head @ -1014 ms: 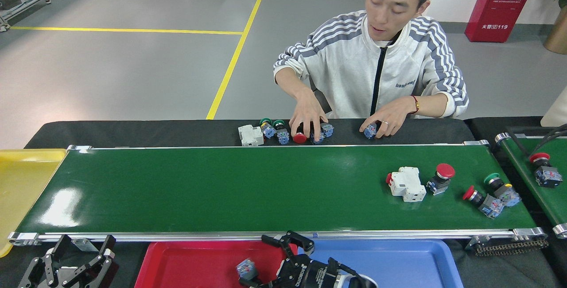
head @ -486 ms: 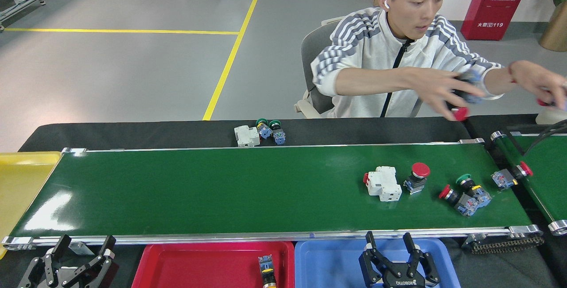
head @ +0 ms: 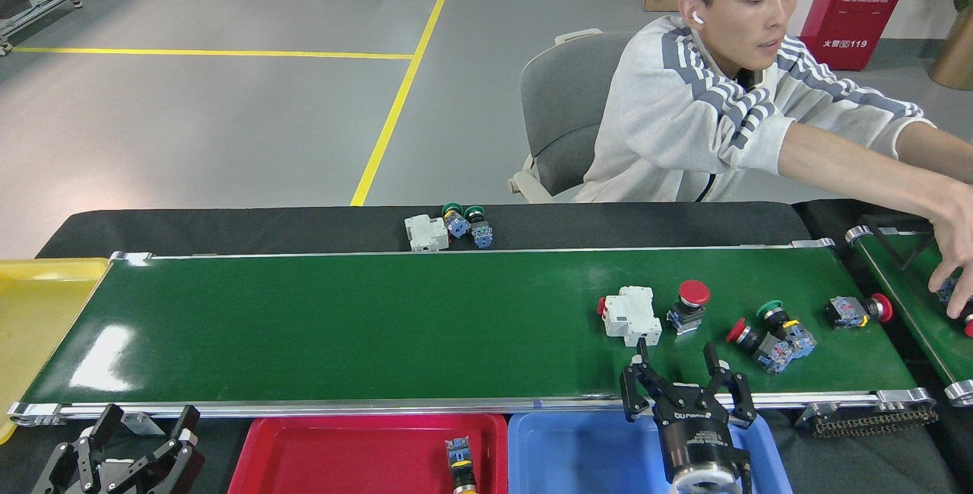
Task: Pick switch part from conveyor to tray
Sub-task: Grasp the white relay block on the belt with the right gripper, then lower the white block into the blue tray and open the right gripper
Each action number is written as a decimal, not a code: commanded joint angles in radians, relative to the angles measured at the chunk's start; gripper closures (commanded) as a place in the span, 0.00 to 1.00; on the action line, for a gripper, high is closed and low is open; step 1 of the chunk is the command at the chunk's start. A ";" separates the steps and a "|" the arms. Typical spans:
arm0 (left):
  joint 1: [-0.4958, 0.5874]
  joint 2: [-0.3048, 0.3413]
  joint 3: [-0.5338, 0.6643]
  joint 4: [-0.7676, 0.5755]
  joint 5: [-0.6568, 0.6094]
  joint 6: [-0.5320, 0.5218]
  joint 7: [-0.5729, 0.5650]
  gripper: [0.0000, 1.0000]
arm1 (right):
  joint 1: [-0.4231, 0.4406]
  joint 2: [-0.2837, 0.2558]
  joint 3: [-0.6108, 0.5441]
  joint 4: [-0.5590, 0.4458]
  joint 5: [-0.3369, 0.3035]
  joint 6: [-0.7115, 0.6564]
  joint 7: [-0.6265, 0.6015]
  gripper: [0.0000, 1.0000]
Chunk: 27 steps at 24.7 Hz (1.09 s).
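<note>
On the right half of the conveyor [head: 380,319] lie several switch parts: a white breaker [head: 629,315], a red mushroom button [head: 687,304], a red and a green pushbutton together [head: 771,334], and another red-capped one [head: 857,310]. My right gripper [head: 676,363] hovers open over the belt's near edge, just below the white breaker and the mushroom button, holding nothing. The red tray [head: 304,456] holds one small switch part [head: 458,460]. Next to it is the blue tray [head: 578,456]. At the bottom left my left gripper [head: 141,433] stands open and empty.
A person sits behind the belt, reaching an arm [head: 859,167] to the smaller angled belt [head: 912,289] at the right. More parts [head: 448,229] lie on the black table behind the conveyor. A yellow bin [head: 38,319] sits at the belt's left end.
My right gripper has moved from above the blue tray to the belt's near edge. The parts have ridden leftward on the belt. The person's arm has reached down to the angled belt.
</note>
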 commanded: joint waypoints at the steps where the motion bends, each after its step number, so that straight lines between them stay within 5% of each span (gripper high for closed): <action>1: -0.003 0.013 0.001 -0.011 -0.002 -0.002 0.003 0.00 | -0.027 0.000 0.014 0.015 0.002 0.002 0.009 0.05; 13: -0.012 0.013 -0.001 -0.011 -0.005 -0.002 0.003 0.00 | -0.206 0.054 0.060 0.235 -0.003 0.003 0.019 0.05; 15: -0.014 0.010 -0.001 -0.011 -0.016 -0.002 0.003 0.00 | -0.223 0.052 0.068 0.265 0.000 -0.003 0.022 0.20; 18: -0.014 0.010 -0.001 -0.009 -0.017 -0.002 0.003 0.00 | -0.229 0.046 0.109 0.270 0.004 -0.012 0.055 0.78; 20: -0.014 0.009 -0.001 -0.009 -0.017 -0.002 0.003 0.00 | -0.229 0.041 0.112 0.267 -0.001 -0.029 0.060 0.95; 23: -0.014 0.006 -0.001 -0.011 -0.017 -0.002 0.003 0.00 | -0.226 0.040 0.112 0.244 -0.009 -0.066 0.052 0.99; 27: -0.014 0.003 0.002 -0.011 -0.017 0.000 0.003 0.00 | -0.133 -0.022 0.097 0.045 -0.015 -0.248 0.025 0.99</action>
